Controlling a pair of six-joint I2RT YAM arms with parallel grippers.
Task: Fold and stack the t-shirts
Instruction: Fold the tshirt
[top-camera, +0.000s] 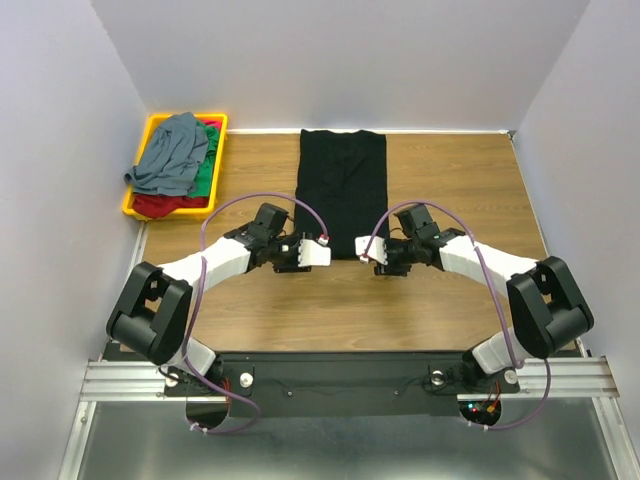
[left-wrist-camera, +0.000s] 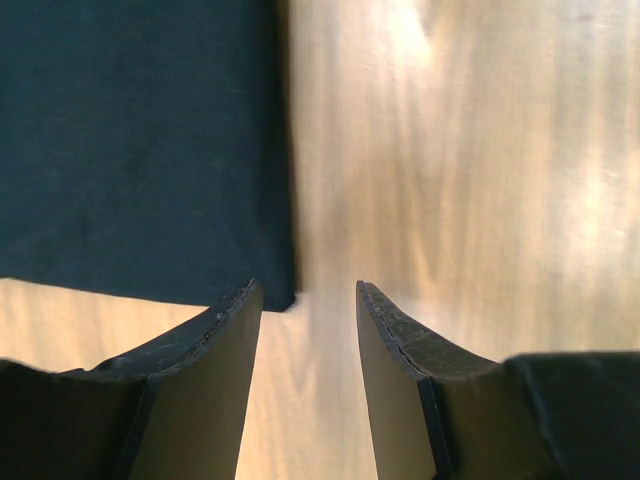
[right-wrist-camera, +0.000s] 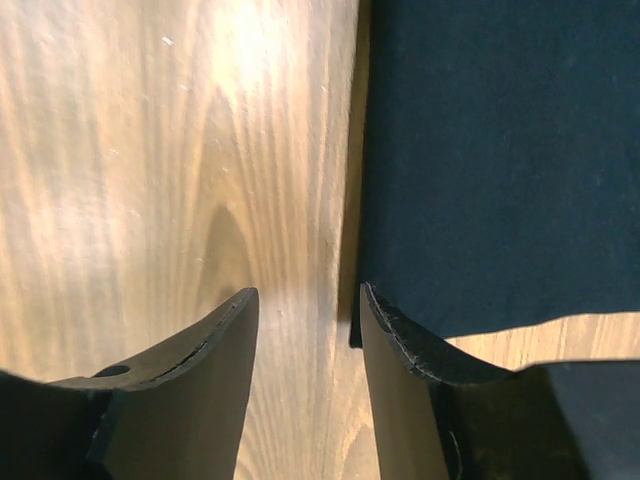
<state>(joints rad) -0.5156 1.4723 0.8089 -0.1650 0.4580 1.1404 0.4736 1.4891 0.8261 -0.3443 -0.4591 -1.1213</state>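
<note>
A large black t-shirt (top-camera: 341, 190) lies flat on the wooden table, folded into a long narrow strip. My left gripper (top-camera: 322, 248) hovers at its near left corner, my right gripper (top-camera: 364, 250) at its near right corner. In the left wrist view the black t-shirt (left-wrist-camera: 140, 140) ends in a corner just beside one fingertip, and the left gripper (left-wrist-camera: 306, 290) is open over bare wood. In the right wrist view the black t-shirt (right-wrist-camera: 500, 150) runs under one fingertip's edge, and the right gripper (right-wrist-camera: 308, 290) is open on nothing.
A yellow tray (top-camera: 150, 125) stands at the back left. It holds a crumpled slate grey-blue shirt (top-camera: 172, 155) on top of a green one (top-camera: 207, 172) and a red one (top-camera: 165, 206). White walls close in the table's left, right and far sides.
</note>
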